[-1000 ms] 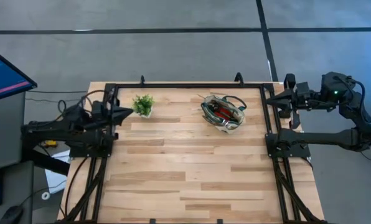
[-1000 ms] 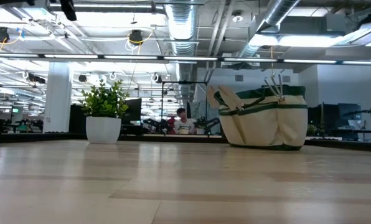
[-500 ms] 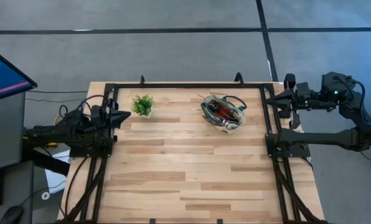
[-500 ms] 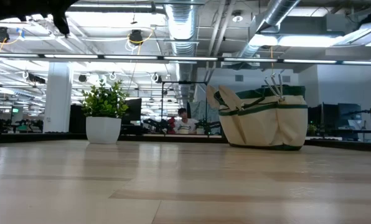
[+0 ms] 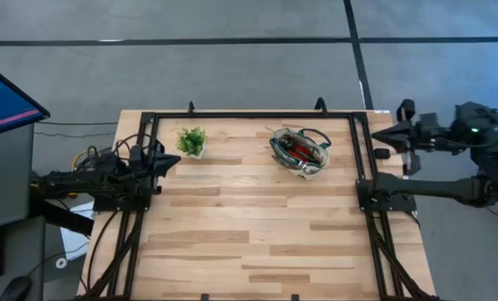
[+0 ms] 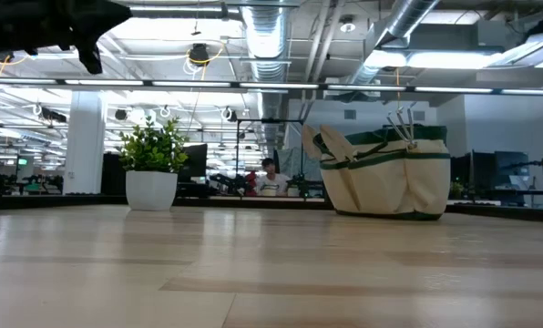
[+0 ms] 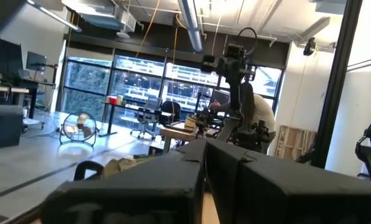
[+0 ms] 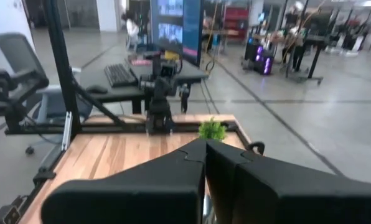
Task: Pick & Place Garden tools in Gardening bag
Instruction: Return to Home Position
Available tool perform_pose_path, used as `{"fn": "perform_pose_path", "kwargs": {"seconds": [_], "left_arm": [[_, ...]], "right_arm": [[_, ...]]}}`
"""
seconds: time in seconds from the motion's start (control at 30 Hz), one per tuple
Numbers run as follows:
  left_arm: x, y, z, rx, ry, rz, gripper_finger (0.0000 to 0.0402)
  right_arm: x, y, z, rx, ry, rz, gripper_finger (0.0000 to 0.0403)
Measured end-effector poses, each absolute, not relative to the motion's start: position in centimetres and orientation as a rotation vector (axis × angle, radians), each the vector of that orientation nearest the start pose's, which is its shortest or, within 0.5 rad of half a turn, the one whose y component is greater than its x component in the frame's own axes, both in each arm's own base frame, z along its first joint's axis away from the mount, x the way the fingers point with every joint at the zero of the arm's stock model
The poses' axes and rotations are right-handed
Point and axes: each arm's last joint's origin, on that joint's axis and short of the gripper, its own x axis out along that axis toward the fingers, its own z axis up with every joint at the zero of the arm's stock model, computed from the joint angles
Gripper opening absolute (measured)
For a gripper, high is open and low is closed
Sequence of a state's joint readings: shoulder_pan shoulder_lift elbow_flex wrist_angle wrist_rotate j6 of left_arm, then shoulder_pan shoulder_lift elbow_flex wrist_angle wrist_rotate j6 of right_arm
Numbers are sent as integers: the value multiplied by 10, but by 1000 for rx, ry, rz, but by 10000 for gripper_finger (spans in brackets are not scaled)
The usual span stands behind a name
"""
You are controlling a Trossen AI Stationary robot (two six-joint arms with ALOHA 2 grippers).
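Garden tools (image 5: 297,149) sit inside the gardening bag (image 5: 275,147), a red piece showing among them from above. In the low view, pale handle ends (image 6: 401,120) poke up past the bag's green trim.

At the left edge of the wooden table (image 5: 249,226), the left gripper (image 5: 170,158) points inward just over the frame rail. Its fingers (image 7: 173,177) are pressed together with nothing between them. Just beyond its tip, toward the far edge, stands the small potted plant (image 5: 192,140), upright in its white pot (image 6: 151,189).

Right of centre, near the far edge and well apart from the plant, the cream bag (image 6: 390,182) stands upright on the boards.

Past the table's right edge, the right gripper (image 5: 381,133) hangs outside the frame, pointing back toward the bag. Its fingers (image 8: 173,180) are closed together and hold nothing.
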State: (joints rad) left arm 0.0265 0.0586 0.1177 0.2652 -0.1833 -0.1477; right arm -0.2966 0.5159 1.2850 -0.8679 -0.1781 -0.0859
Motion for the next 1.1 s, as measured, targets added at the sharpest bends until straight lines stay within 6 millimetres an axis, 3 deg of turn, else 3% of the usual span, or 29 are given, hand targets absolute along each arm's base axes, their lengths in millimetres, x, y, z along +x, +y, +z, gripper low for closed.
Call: {"fn": "perform_pose_path", "kwargs": {"seconds": [0.3,0.53,0.77,1.1], "left_arm": [[91,8,215,-190,-330,181,3],[91,8,216,-196,-339,179,3],[91,8,216,-196,-338,178,3],[91,8,216,-196,-337,177,3]], "right_arm": [[-25,12,435,-64,-41,-167,0],[-48,18,428,-71,-88,-174,0],[-55,21,416,-46,-98,-172,0],[-52,20,374,-54,-140,-172,0]]}}
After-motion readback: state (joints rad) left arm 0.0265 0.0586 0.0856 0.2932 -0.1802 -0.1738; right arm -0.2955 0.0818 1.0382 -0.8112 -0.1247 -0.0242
